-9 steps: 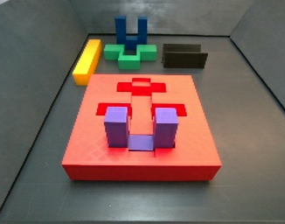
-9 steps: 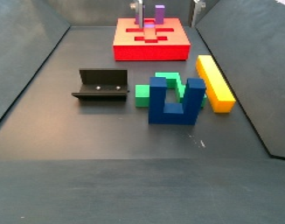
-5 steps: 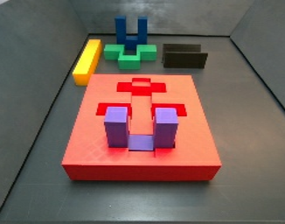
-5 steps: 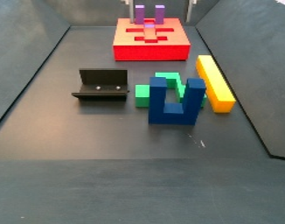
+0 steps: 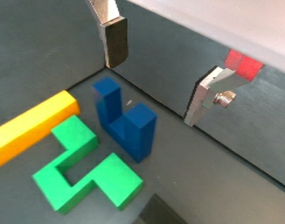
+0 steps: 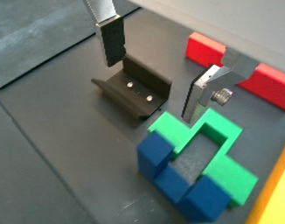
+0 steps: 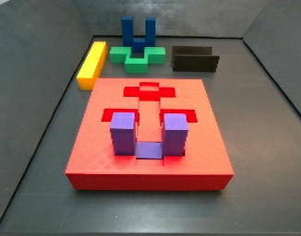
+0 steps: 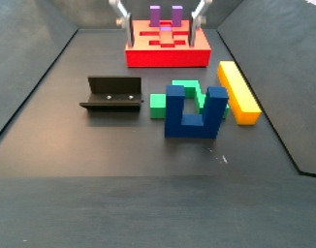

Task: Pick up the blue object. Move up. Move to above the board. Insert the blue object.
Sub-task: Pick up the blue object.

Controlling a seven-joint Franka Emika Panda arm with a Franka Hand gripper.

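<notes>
The blue object [image 7: 137, 35] stands upright, prongs up, on the floor next to the green block [image 7: 140, 58]; it also shows in a side view [image 8: 196, 114] and in both wrist views [image 5: 124, 122] [image 6: 170, 168]. The red board [image 7: 150, 161] [image 8: 168, 55] holds a purple U-shaped block [image 7: 150, 134] in a recess. My gripper [image 5: 160, 68] [image 6: 156, 68] is open and empty, well above the floor. The blue object lies off to one side of the jaws, not between them. In a side view only the fingertips [image 8: 120, 12] show at the top edge.
A yellow bar [image 7: 91, 63] [image 8: 237, 90] lies beside the green block. The dark fixture [image 7: 195, 60] [image 8: 111, 95] [image 6: 135, 87] stands close to the blocks. Grey walls enclose the floor on all sides.
In the side view the gripper's fingers have shifted along the top edge and show a little more. The blocks and the board have not moved.
</notes>
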